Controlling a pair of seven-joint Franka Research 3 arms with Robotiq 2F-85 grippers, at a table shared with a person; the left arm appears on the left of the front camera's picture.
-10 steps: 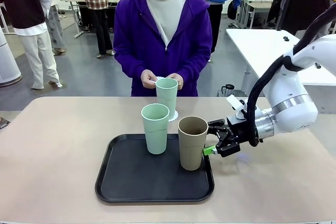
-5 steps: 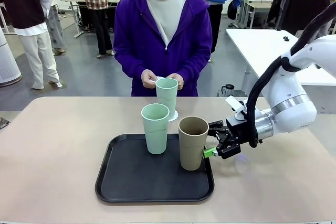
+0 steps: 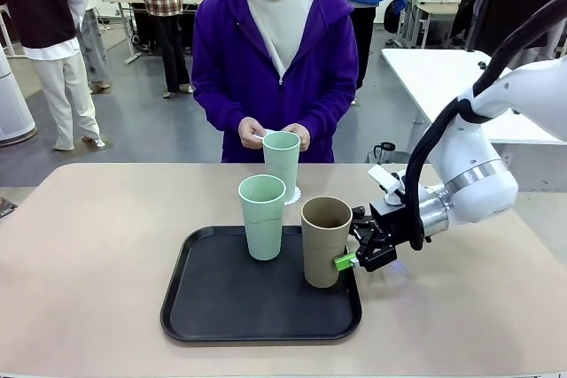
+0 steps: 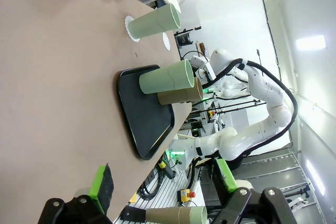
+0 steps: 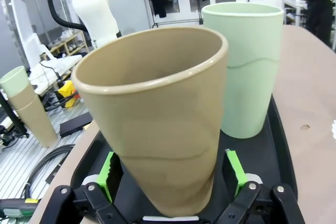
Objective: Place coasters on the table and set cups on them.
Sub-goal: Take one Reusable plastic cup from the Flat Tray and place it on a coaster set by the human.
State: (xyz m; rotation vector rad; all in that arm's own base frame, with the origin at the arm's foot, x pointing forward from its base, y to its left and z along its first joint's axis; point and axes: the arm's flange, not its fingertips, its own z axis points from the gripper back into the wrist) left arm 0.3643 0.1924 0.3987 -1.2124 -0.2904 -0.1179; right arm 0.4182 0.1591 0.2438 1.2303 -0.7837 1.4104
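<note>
Front view first: the black tray (image 3: 177, 307) sits on the beige table (image 3: 89, 245) and carries two of the cups, a mint green cup (image 3: 262, 216) at the middle of its far side and the brown cup (image 3: 324, 241) at its right edge. They stand upright and close together; whether they touch I cannot tell. Both are empty, as far as I can see into them. A second mint cup (image 3: 282, 161) stands upright off the tray, on the table just beyond it, set on a white lacy coaster (image 3: 293, 194) whose edge shows at its base.

My right pincer (image 3: 356, 245) reaches in from the right, low at the brown cup's base. Through the right wrist camera I see its jaws apart, one green pad (image 5: 108, 174) on each side of that cup, with a sliver of gap at each pad, so not clamped.

My left pincer (image 4: 164, 179) hangs over the table well away from the tray, jaws apart with nothing between them.

Across the table the person's hands (image 3: 252, 135) are together just behind the far cup, holding something small and white.
</note>
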